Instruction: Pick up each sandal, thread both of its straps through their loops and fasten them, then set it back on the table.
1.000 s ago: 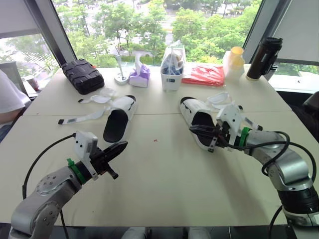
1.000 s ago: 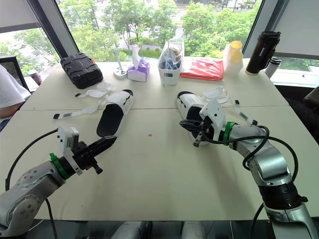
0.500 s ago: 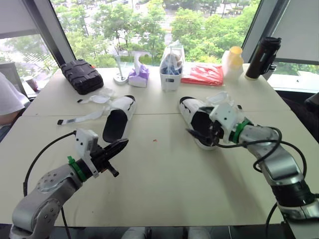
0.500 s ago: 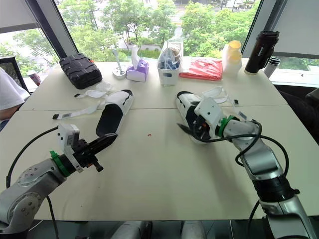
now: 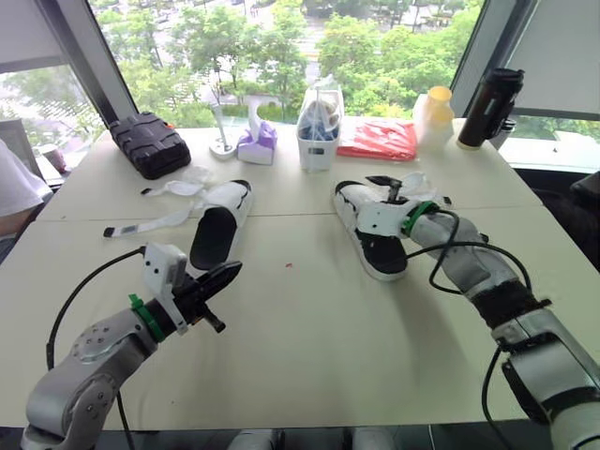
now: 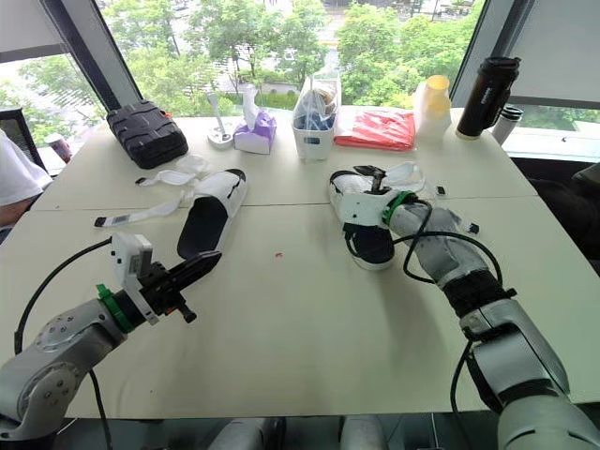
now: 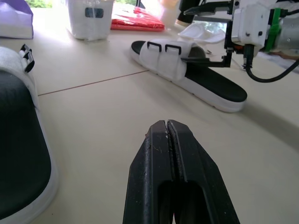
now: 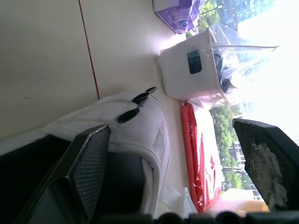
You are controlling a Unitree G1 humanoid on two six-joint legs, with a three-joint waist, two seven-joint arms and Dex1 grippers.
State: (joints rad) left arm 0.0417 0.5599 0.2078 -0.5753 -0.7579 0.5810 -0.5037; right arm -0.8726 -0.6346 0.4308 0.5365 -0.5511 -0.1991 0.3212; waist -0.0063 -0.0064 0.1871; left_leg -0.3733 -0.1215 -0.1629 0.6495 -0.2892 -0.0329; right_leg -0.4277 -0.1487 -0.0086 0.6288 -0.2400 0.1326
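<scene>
- Sandals, both white with black footbeds, lie sole-down on the desk (image 5: 309, 328). The right sandal (image 5: 373, 246) is just right of the middle and the left sandal (image 5: 218, 234) is left of it, well apart.
- The right claw (image 5: 387, 186) sits at the right sandal's far end, over its white upper, which carries two black loops (image 7: 164, 46).
- In the right wrist view one finger (image 8: 88, 172) lies close against that upper and the other stands well off it. The claw is spread wide and grips nothing.
- A loose white strap (image 5: 417, 180) lies bunched on the desk just beside the right claw, on its outer side.
- The left sandal's straps (image 5: 150, 223) trail unfastened across the desk to its left.
- The left claw (image 5: 232, 271) hovers above the desk on the robot's side of the left sandal's heel, near it but not touching. Its two black fingers are pressed together with nothing between them.
- Along the far edge of the desk, from left to right, stand:
  - a black case (image 5: 153, 143)
  - a purple tissue box (image 5: 256, 142)
  - a white caddy (image 5: 319, 142)
  - a red packet (image 5: 380, 139)
  - a yellow cup (image 5: 436, 108)
  - a dark flask (image 5: 487, 94)
- A person's white sleeve (image 5: 14, 187) shows at the left edge.
</scene>
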